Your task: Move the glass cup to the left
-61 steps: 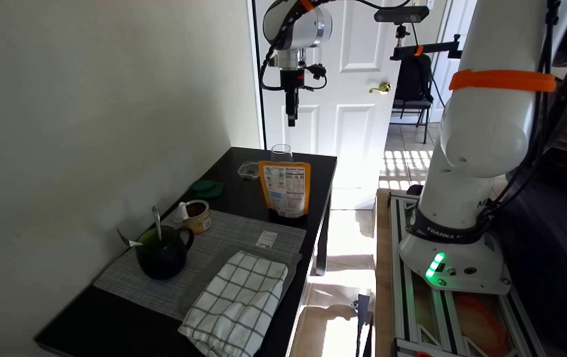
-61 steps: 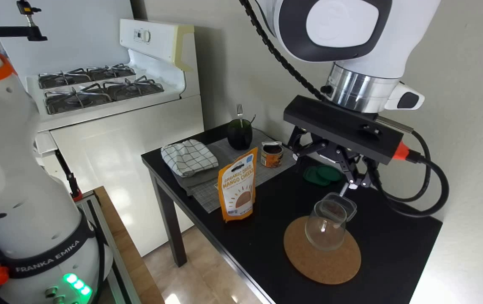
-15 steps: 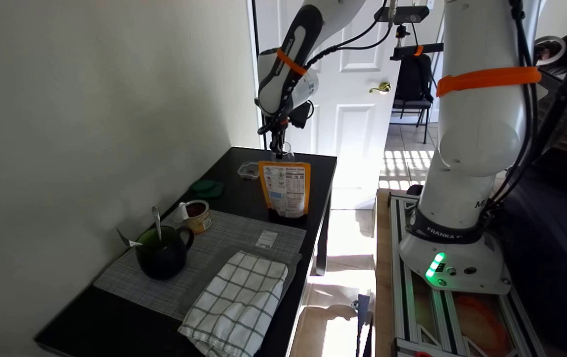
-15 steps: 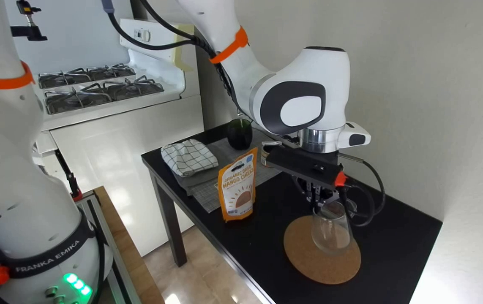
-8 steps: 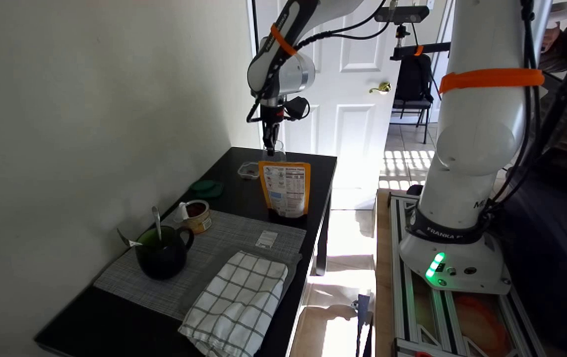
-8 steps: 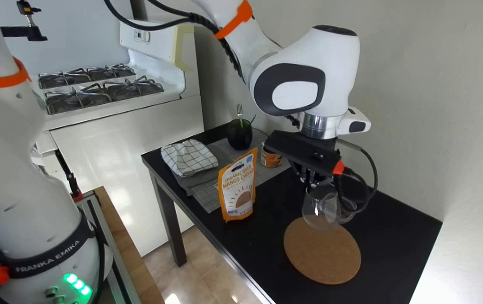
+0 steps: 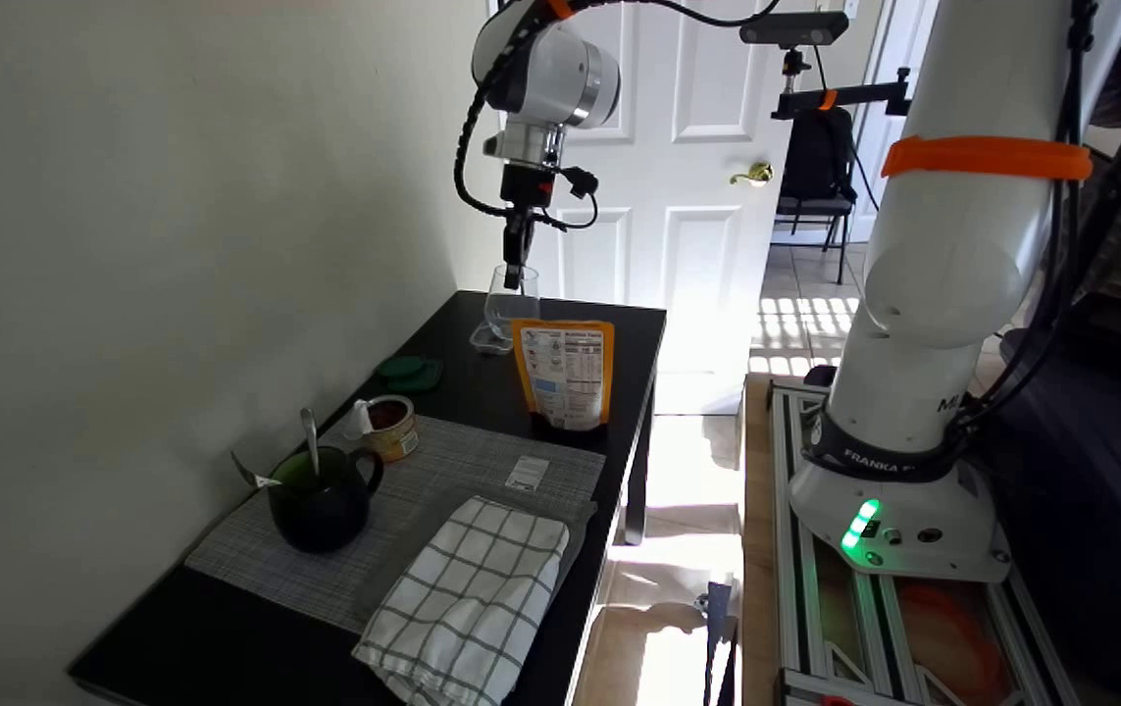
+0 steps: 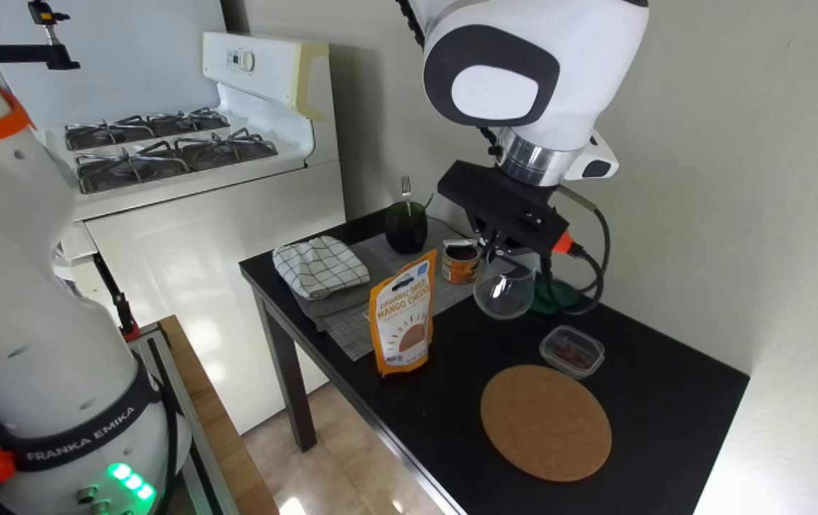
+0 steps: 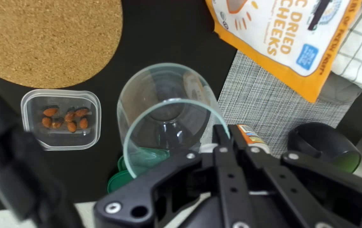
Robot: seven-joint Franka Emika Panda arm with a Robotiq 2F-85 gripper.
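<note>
The clear glass cup [image 9: 168, 91] hangs from my gripper [image 9: 230, 128], which is shut on its rim: one finger stands inside the cup and one outside. In the wrist view its round mouth faces the camera, and nothing lies inside. Both exterior views show the glass cup [image 8: 503, 290] raised over the black table, off the round cork mat [image 8: 546, 423]. My gripper [image 7: 513, 279] points down above the far part of the table, and the orange packet hides a little of the glass cup [image 7: 511, 306] there.
Beside the cup's path stands the orange packet [image 8: 403, 315]. A clear box of almonds [image 9: 61, 120], a green lid [image 7: 410, 373] and a small can [image 8: 460, 262] are also close. On the grey placemat [image 7: 482, 451] are a dark mug [image 7: 320, 505] and a checked cloth [image 7: 472, 588].
The gripper has come down and closed on the cup's rim. Over the last second the cup has risen from the cork mat and travelled toward the can and placemat.
</note>
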